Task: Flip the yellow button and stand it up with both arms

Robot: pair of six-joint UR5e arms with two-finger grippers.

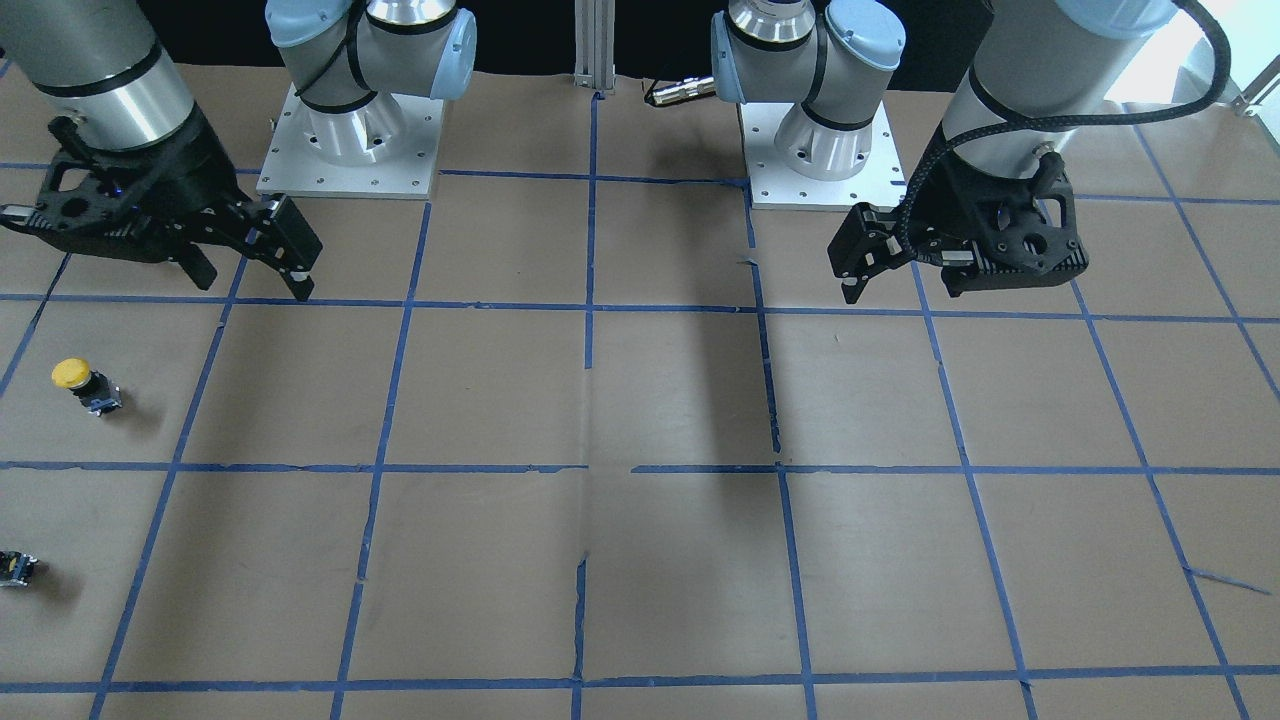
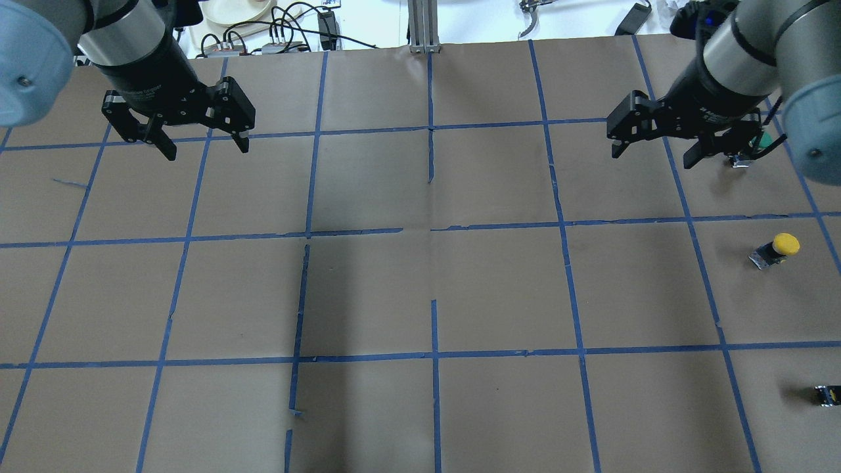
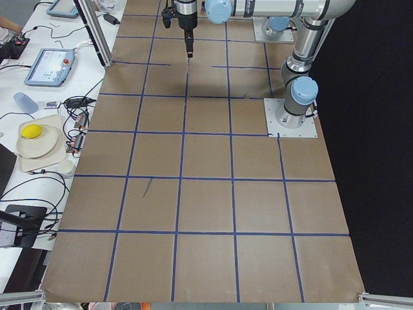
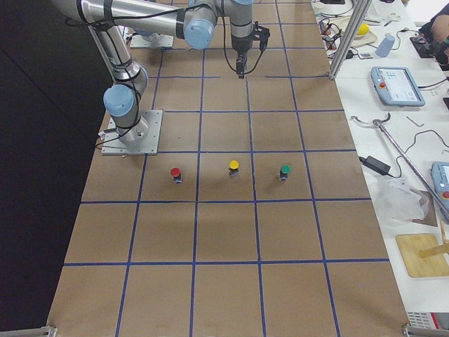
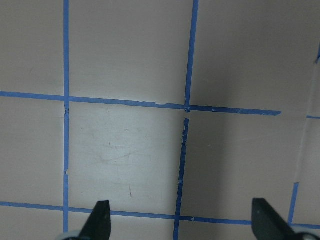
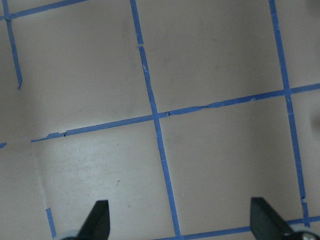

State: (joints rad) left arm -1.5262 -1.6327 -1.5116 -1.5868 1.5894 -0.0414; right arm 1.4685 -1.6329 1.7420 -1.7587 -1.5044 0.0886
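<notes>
Though left claw (image 2: 207,150) and right claw (image 2: 652,156) both hang spread wide, empty, yellow button (image 2: 777,250) sits on table (image 2: 499,289) outboard of right claw, well apart from left; cap seemingly uppermost. Right nearer.

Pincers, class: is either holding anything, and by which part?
Nothing is held. The left pincer and the right pincer hang open and empty above the table; the yellow button sits apart on it.

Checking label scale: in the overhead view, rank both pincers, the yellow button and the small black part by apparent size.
Largest: left pincer and right pincer, too alike to rank.
Then yellow button.
Smallest: small black part.
</notes>
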